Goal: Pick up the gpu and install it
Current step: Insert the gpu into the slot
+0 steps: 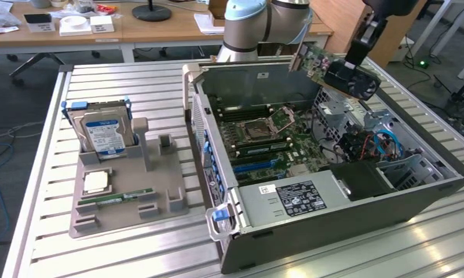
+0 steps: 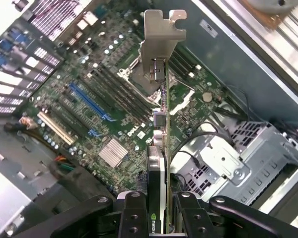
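Observation:
The gpu [image 1: 336, 70] is a dark card with a green board edge and a round fan, and it hangs tilted in the air above the open computer case [image 1: 317, 156] at its far right corner. My gripper [image 1: 357, 53] is shut on it from above. In the wrist view the gpu [image 2: 159, 134] runs edge-on away from my fingers [image 2: 134, 213], its silvery end bracket [image 2: 161, 37] pointing away. Below it lies the motherboard [image 2: 89, 99] with blue expansion slots [image 2: 92, 104] and a beige one.
A grey holder tray [image 1: 123, 191] sits to the exterior view's left of the case, carrying a silver hard drive [image 1: 104, 136], a CPU chip [image 1: 97, 182] and a green memory stick [image 1: 123, 198]. Inside the case are a drive cage [image 2: 228, 158], cables and a grey power supply [image 1: 363, 176].

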Available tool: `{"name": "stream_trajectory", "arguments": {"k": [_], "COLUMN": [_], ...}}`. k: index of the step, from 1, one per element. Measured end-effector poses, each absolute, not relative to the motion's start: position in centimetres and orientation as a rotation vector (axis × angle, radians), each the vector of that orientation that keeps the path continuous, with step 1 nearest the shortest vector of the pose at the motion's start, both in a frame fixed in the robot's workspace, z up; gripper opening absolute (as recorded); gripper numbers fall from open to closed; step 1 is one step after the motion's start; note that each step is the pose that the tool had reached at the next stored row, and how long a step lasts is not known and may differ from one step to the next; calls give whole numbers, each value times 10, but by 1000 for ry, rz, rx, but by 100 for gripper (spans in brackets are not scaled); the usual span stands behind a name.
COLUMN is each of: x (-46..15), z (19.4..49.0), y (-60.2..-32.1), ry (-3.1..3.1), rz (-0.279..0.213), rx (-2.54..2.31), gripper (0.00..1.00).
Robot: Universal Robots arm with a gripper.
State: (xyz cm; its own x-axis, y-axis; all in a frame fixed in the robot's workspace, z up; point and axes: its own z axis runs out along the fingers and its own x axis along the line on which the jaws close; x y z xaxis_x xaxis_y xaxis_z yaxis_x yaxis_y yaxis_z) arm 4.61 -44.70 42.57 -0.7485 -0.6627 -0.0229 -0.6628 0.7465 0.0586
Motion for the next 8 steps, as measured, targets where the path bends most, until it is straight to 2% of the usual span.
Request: {"name": "stream_trajectory", "arguments": {"k": [8], "x": [46], "z": [425], "y": [-447], "ry": [2857], "rz": [91], "rx": [-1316], "gripper": [27]}}
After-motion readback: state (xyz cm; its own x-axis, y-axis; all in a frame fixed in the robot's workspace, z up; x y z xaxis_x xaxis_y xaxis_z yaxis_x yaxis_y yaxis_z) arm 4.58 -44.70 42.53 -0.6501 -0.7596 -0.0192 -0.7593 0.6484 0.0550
